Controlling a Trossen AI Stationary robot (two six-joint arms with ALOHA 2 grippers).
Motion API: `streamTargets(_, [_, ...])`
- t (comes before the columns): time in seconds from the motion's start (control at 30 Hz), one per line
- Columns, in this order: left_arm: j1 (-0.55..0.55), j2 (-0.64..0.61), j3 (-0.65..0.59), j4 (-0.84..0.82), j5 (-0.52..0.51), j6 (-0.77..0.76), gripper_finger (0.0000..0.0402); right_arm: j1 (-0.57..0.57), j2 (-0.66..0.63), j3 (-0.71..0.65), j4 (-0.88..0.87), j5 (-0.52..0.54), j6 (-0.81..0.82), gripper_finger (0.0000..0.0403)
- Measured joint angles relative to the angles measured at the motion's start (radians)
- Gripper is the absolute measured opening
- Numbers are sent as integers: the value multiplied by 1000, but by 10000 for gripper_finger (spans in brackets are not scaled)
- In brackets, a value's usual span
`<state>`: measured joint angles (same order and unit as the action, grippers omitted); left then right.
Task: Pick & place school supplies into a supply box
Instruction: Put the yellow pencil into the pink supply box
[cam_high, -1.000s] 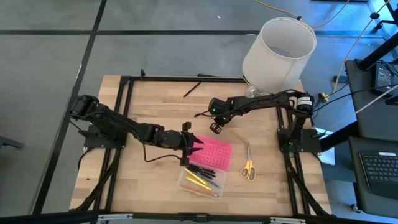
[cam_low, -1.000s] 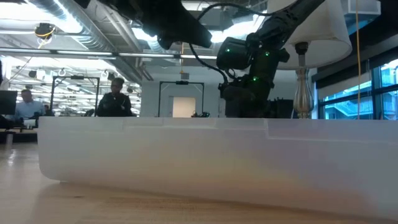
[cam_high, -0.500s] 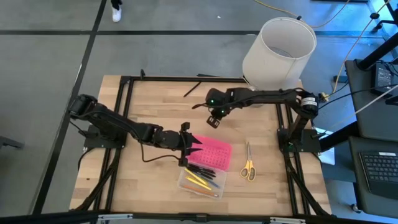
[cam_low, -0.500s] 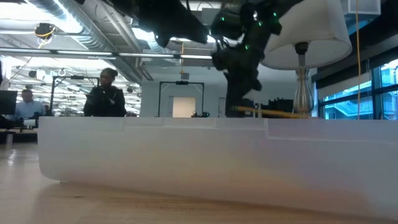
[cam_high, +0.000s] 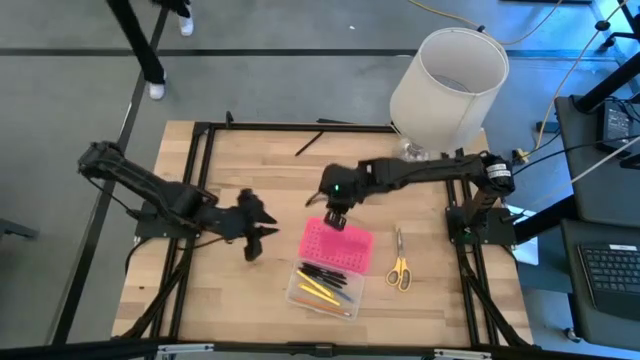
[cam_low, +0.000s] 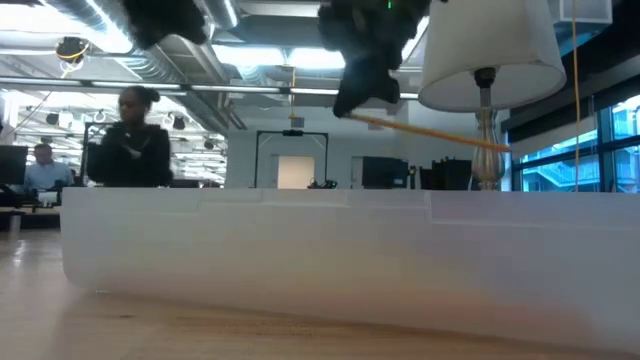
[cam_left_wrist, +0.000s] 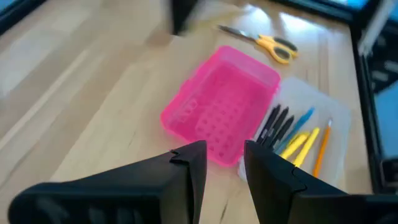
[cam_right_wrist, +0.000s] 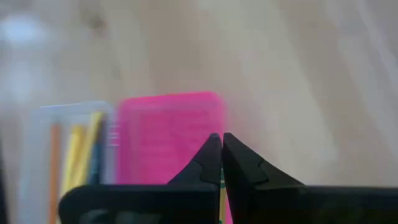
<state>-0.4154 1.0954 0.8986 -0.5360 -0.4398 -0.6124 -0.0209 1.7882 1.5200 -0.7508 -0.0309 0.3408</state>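
my right gripper (cam_high: 337, 217) hangs just past the far edge of the pink lid (cam_high: 337, 246), fingers pinched nearly shut on a thin yellow pencil (cam_low: 425, 131). from table height the pencil sticks out sideways from my jaws and slopes a little downward at its free end. in my own wrist view only a sliver of yellow shows in the slot between my fingers (cam_right_wrist: 205, 163).

the box (cam_high: 322, 290) lies below and ahead of my gripper: the clear tray beyond the lid, already holding black, yellow, blue and wood-brown pens. the scissors (cam_high: 399, 266) lie off to my side on the table (cam_high: 250, 160), well apart from the tray.

my left gripper (cam_high: 253, 219) sits back from the lid on its other side, fingers a little apart, nothing between them.

the step in hand, as i judge it, is carrying this pencil over the lid and setting it into the tray. to do it well i should turn my wrist until the pencil runs parallel to the pens already there, bring the drooping end level, and keep high enough that it clears the raised lid. i should open only once the whole length is inside the tray walls, or one end may catch the rim and tip out. the left arm looks clear of that path.
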Motion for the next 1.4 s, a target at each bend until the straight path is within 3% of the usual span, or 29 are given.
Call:
streamTargets(0.1, [-32,-47,0,-64,-67,-82,94,66,0,0,79,0,68,10])
streamTargets(0.23, [-49,-65,0,-70,-99,-53,87,158,0,0,220,2,200,10])
streamTargets(0.33, [-49,-63,0,-71,-79,12,83,228,0,0,309,17,237,10])
streamTargets(0.57, [-49,-60,0,-73,18,99,79,336,19,3,514,181,275,10])
streamTargets(0.7, [-49,-60,0,-74,53,138,79,347,49,2,503,226,308,10])
streamTargets(1.4, [-49,-60,0,-74,83,135,76,345,208,0,505,142,423,10])
